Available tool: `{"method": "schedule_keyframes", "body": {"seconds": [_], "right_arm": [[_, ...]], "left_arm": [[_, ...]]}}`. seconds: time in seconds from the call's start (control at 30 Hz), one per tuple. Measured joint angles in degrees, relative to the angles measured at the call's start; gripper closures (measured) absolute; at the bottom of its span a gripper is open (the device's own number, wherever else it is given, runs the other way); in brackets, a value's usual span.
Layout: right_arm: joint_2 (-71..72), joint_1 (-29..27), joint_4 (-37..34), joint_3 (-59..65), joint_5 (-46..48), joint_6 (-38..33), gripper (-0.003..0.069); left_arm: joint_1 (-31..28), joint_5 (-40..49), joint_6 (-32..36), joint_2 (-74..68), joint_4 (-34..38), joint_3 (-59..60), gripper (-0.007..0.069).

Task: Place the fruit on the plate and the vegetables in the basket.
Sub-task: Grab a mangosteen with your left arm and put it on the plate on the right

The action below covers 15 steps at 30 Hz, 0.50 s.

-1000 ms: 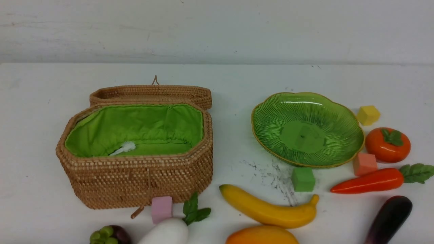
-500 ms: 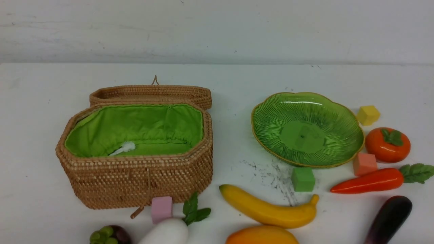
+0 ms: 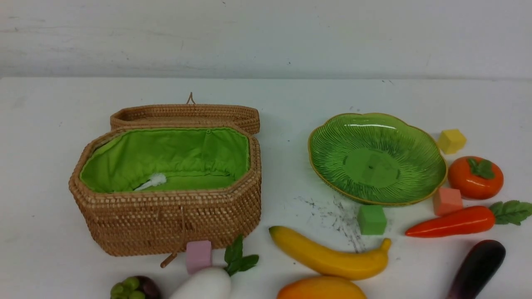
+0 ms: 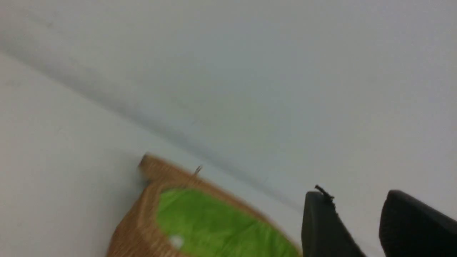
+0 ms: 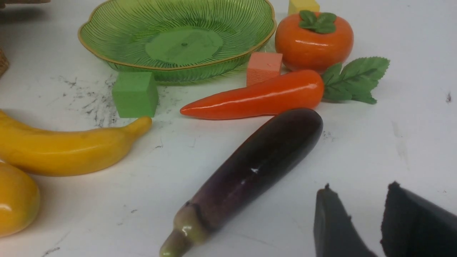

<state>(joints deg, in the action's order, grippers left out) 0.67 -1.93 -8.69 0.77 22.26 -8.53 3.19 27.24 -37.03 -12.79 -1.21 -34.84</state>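
Right of the plate (image 3: pixel 376 166): persimmon (image 3: pixel 475 177), carrot (image 3: pixel 451 222), eggplant (image 3: pixel 476 268), all on the table (image 3: pixel 62 124). Eggplant: glossy, rigid, probably light, slippery; grasp mid-body, across its width. Left gripper (image 4: pixel 357 200), right gripper (image 5: pixel 360 192): jaws parted, empty.

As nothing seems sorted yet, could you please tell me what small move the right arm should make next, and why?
Probably ease the right arm's fingers toward and down over the eggplant: it lies closest to them, they stand apart and empty, and the basket stands open, ready to take it.
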Motion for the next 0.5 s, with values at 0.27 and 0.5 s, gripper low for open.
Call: {"method": "schedule_keyframes", "body": {"seconds": [0.27,0.5], "right_arm": [[0.0,0.0,0.0,0.0,0.0,0.0,0.0421],[0.0,0.0,0.0,0.0,0.0,0.0,0.0421]], "left_arm": [[0.0,21.62,9.06,-18.03,0.51,-2.01,0.0386],[1.88,26.29,20.69,-31.03,12.35,-2.3,0.0384]]}}
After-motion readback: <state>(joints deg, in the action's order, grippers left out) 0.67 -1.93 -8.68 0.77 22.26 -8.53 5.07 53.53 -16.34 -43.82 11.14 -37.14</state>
